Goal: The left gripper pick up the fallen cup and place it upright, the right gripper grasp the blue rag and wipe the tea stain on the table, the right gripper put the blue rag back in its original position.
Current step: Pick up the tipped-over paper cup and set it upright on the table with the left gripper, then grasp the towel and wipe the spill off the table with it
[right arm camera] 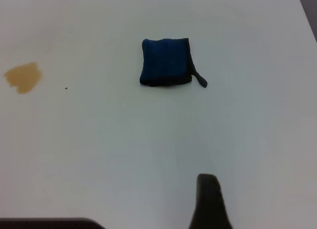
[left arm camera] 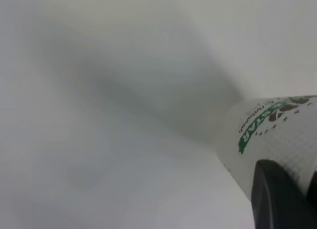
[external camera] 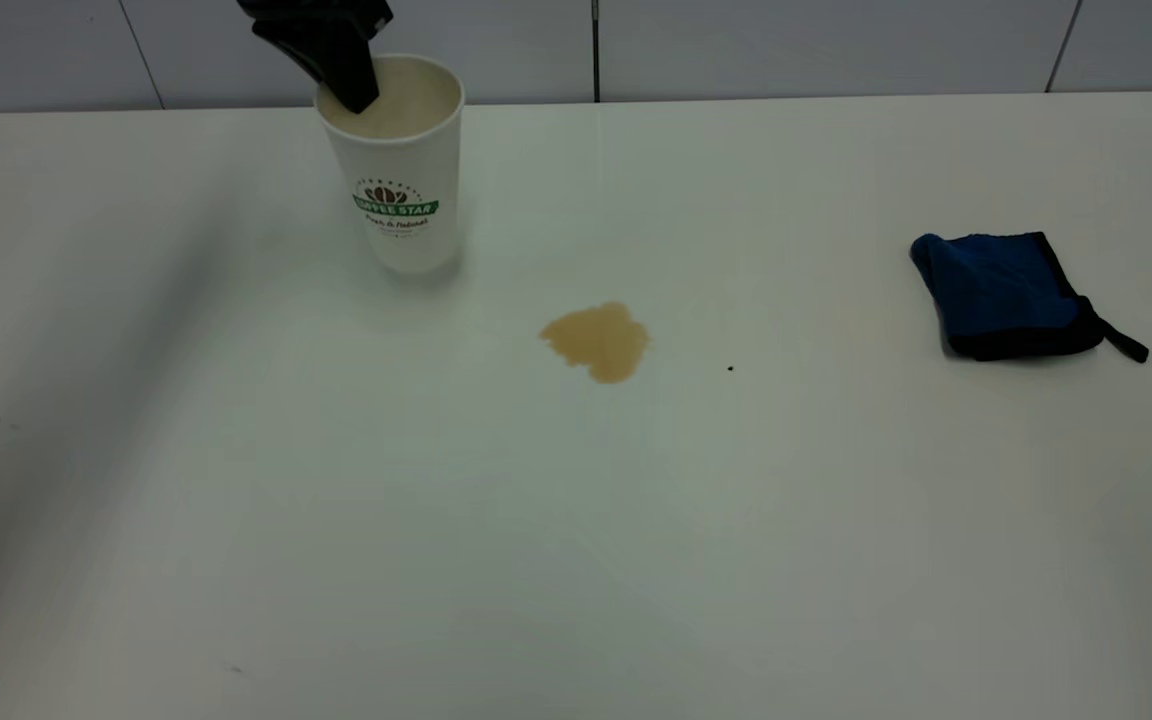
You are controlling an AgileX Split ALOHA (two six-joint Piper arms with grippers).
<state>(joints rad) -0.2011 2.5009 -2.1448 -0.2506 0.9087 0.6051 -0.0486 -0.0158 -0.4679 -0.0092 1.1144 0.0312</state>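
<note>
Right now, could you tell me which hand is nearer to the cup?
The left hand: one finger is inside the cup, at its rim. The right hand is far off, above the table on the blue rag's side.

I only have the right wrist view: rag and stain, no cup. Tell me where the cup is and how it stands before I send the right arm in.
Observer: The cup is held upright just above the table, on the far side of the tea stain from the blue rag.
Operator: Report the left end effector.
Observer: The left end effector is at the cup's rim, with one finger inside and the other on the outer wall.
Operator: Check the cup against the stain.
Observer: They are apart, with bare table between the cup's base and the stain.
</note>
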